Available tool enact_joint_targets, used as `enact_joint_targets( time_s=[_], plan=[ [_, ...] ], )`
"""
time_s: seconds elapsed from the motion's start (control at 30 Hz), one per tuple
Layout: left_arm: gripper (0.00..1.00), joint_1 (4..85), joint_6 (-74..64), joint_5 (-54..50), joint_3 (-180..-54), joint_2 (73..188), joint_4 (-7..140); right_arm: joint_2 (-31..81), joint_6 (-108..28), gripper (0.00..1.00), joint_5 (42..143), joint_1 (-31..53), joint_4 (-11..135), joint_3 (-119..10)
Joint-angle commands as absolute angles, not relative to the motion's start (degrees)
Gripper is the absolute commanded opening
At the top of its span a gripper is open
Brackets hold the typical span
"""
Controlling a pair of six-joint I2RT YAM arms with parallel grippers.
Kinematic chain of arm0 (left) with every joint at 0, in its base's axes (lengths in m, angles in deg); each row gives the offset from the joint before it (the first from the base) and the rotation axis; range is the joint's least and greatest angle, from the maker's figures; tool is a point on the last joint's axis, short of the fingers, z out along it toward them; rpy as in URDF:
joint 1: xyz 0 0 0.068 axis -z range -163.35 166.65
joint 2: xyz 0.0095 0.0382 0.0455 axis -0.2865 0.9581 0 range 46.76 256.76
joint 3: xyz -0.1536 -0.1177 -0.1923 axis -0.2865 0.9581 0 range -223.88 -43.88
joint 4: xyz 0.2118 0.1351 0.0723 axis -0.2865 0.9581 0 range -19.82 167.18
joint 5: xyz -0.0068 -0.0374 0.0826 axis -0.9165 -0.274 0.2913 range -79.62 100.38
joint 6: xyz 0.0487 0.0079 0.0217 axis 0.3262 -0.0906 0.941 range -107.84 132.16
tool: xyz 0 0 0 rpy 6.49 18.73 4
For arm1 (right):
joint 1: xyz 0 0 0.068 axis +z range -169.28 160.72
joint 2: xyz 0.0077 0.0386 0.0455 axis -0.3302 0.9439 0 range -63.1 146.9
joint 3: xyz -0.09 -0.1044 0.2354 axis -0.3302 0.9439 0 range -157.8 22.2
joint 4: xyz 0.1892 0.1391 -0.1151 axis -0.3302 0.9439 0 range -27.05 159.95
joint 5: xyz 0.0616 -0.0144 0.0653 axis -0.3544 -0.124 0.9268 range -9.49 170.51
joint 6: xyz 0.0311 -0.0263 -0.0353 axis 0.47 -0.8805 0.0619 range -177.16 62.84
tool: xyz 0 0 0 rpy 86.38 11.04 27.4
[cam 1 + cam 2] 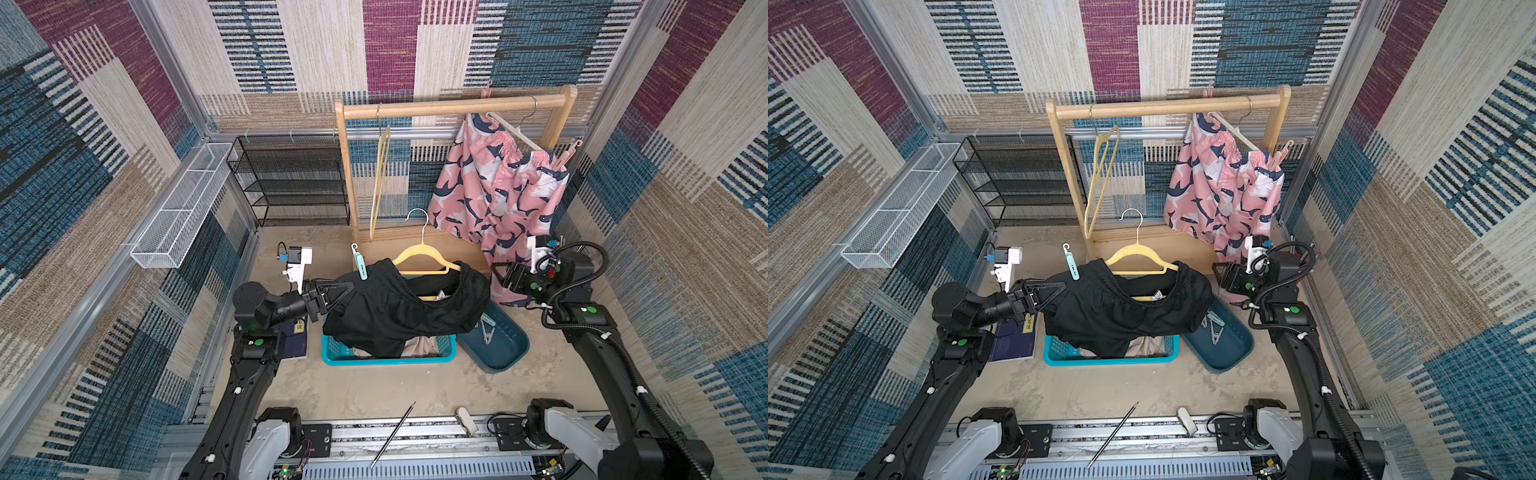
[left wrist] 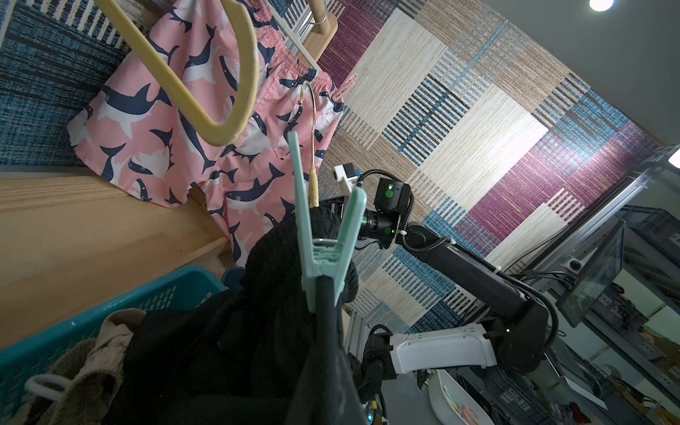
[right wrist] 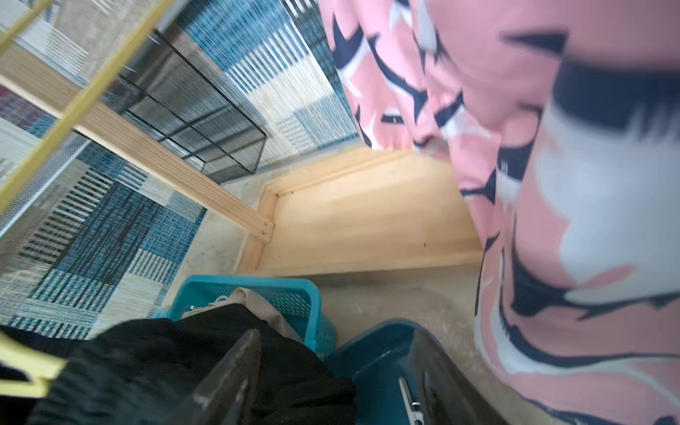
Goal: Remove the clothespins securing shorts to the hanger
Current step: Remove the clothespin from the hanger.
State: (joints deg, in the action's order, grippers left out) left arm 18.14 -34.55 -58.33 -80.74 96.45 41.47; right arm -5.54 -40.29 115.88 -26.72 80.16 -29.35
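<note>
Black shorts [image 1: 407, 316] drape over a yellow hanger [image 1: 419, 253] above a teal basket [image 1: 386, 357]. A mint clothespin [image 1: 359, 264] [image 2: 323, 254] is clipped on their left end. My left gripper [image 1: 351, 286] is shut on the black shorts just beside that clothespin; in the left wrist view its shut jaws show at the bottom centre. My right gripper [image 1: 495, 277] [image 3: 331, 382] stands open and empty at the shorts' right end, above a dark blue tray [image 1: 498, 349] holding loose clothespins [image 1: 487, 330]. Pink shark-print shorts [image 1: 494, 187] hang on the wooden rack [image 1: 449, 106] with a pink clothespin [image 1: 570, 153].
Beige shorts [image 1: 419, 347] lie in the teal basket. An empty yellow hanger [image 1: 380, 178] hangs at the rack's left. A black wire shelf [image 1: 291, 178] and a white wire basket [image 1: 178, 212] stand at the back left. A notebook [image 1: 297, 340] and a pencil [image 1: 392, 434] lie on the floor.
</note>
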Motion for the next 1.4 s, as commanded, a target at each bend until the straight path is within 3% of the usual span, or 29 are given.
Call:
enact_joint_targets(
  time_s=[0.0, 0.1, 0.17, 0.63, 0.97, 1.17, 1.23, 1.37],
  plan=[
    [0.00, 18.1, -32.7, -59.6, -81.4, 96.2, 40.3, -4.3, -44.4, 0.69, 132.4, -29.4, 76.9, -32.8],
    [0.00, 18.1, -32.8, -60.5, -81.6, 95.9, 40.3, -0.9, -47.5, 0.70, 147.1, -29.3, 73.5, -35.6],
    [0.00, 18.1, -32.7, -60.8, -81.6, 95.7, 40.3, -0.1, -47.7, 0.70, 151.0, -28.9, 70.4, -35.6],
    [0.00, 19.0, -32.6, -60.8, -81.9, 96.5, 40.3, 13.1, -60.3, 0.70, 153.5, -13.3, 70.4, -43.5],
    [0.00, 19.8, -32.3, -60.0, -81.8, 97.3, 40.3, 24.6, -67.4, 0.65, 155.8, -4.3, 78.7, -54.1],
    [0.00, 19.8, -32.0, -59.4, -81.8, 97.9, 40.3, 25.4, -68.0, 0.56, 159.7, -3.0, 78.5, -53.3],
    [0.00, 19.8, -32.0, -58.9, -81.7, 98.2, 40.3, 25.3, -68.1, 0.47, 159.5, -2.9, 79.0, -53.0],
    [0.00, 19.8, -32.0, -58.0, -81.7, 99.0, 40.4, 24.4, -67.0, 0.15, 158.9, -2.8, 78.1, -51.7]
  ],
)
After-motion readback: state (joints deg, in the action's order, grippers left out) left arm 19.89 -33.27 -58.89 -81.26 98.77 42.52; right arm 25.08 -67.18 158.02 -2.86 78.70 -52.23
